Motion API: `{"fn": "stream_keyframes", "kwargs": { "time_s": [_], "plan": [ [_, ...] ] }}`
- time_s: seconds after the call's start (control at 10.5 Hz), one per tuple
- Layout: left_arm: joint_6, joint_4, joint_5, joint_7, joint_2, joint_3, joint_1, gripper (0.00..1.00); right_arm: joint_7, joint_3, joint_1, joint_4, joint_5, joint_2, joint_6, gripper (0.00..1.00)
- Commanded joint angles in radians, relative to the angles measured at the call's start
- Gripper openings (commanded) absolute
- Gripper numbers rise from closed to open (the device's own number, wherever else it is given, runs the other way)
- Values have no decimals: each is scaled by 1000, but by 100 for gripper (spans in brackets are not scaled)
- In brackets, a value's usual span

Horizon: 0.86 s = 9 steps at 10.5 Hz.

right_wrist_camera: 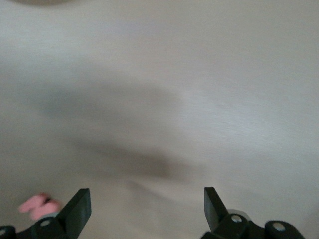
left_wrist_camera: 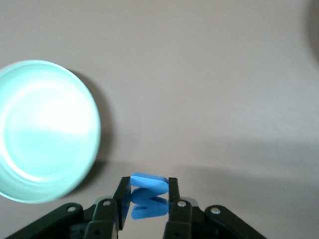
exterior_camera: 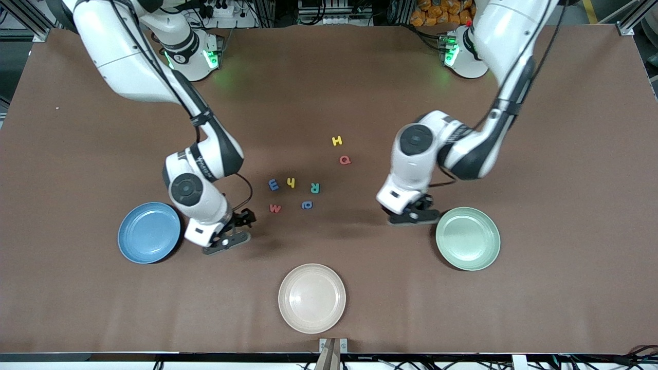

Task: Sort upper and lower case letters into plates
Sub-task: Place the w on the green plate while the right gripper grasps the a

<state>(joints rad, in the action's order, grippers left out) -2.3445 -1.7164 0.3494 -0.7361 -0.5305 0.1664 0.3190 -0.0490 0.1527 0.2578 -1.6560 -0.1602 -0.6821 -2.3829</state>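
- Seven small flat foam letters lie loose near the middle of the brown table (exterior_camera: 329,92): a yellow H (exterior_camera: 337,141) farthest from the front camera, a red Q (exterior_camera: 345,160) just nearer, then a blue letter (exterior_camera: 274,184), a yellow letter (exterior_camera: 291,182) and a teal R (exterior_camera: 315,188) in a loose row, and nearest the camera a red W-shaped letter (exterior_camera: 275,208) and a blue round letter (exterior_camera: 307,205).
- An eighth foam letter, bright blue with a zigzag outline (left_wrist_camera: 147,195), stands on edge, pinched between the closed fingers of the left gripper (left_wrist_camera: 145,199).
- The left gripper, seen from the front (exterior_camera: 419,211), hangs low over the table just beside the rim of the pale mint green round plastic plate (exterior_camera: 468,238), toward the left arm's end of the table. That plate holds nothing.
- The sky blue round plastic plate (exterior_camera: 149,232) sits toward the right arm's end of the table and also holds nothing.
- The right gripper (exterior_camera: 237,228) is low over the bare table between the sky blue plate and the loose letters, its jaws spread wide with nothing between them; its wrist view shows the two fingers (right_wrist_camera: 77,209) well apart above the tabletop.
- A cream-beige round plate (exterior_camera: 312,298) sits by the middle of the table edge nearest the front camera, with nothing in it.
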Motion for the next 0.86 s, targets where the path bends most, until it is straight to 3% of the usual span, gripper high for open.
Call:
{"fn": "stream_keyframes", "kwargs": {
  "time_s": [0.0,0.48,0.76],
  "plan": [
    [8,6,-137,183,36,-98,-1,0,-32,-1,75,47,11,-2,10,100],
    [8,3,-343,446,29,-246,-31,0,-485,-4,236,113,14,-85,13,100],
    [-4,3,-345,454,-45,-252,-41,0,-642,-4,282,148,13,-126,14,100]
  ]
}}
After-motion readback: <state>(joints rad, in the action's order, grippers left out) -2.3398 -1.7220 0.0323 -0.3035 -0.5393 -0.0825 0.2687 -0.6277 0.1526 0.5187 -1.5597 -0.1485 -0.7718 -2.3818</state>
